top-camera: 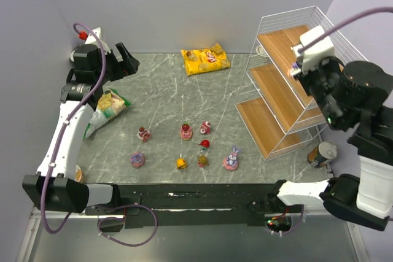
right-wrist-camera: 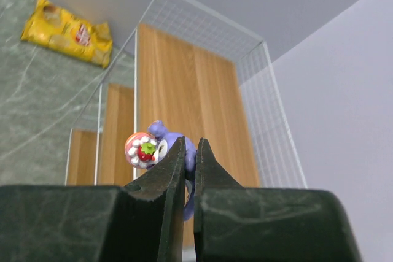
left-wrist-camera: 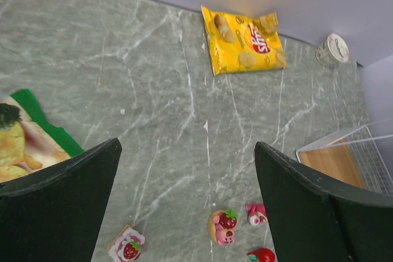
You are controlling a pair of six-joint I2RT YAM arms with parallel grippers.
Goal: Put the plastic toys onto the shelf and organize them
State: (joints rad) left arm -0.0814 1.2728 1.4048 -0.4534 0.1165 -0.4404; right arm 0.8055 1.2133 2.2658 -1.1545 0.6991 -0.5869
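Underneath it all, a grey veined table [top-camera: 159, 90]. On its right side, a white wire shelf [top-camera: 277, 93] with three slanted wooden boards, stepped from the far top board down to the near bottom one. Reaching over that shelf from the right, the right arm [top-camera: 362, 90]; raised along the left edge, the left arm [top-camera: 61, 133], white and black, with a purple cable looped beside it. Flat near the far wall, a yellow snack bag [top-camera: 205, 61]; flat beside the left arm, a green snack bag [top-camera: 107, 110]. Just beside the shelf's near corner, a can [top-camera: 323, 153].

Up at the far left of the table, the left gripper [top-camera: 126, 62] — jaws spread wide, nothing between them, hanging over bare table, the yellow snack bag ahead in the wrist view. Above the top board, the right gripper [right-wrist-camera: 190, 145] — clamped tight on a purple bunny [right-wrist-camera: 158, 132], pinched by its body, head and a round pink-and-white strawberry piece poking out to the left of the fingers. Seen against the wood of the top board; touching it or clear of it, impossible to tell.

Across the middle of the table, well apart from the shelf, eight loose toys [top-camera: 186, 131] in a scattered cluster: a cake piece [top-camera: 143, 134] and a pink ring [top-camera: 137, 159] at the left, three red-and-pink pieces in the middle, a yellow piece [top-camera: 181, 162] and an olive piece [top-camera: 202, 161] side by side in the near row, a second bunny [top-camera: 231, 159] on a pink base nearest the shelf.
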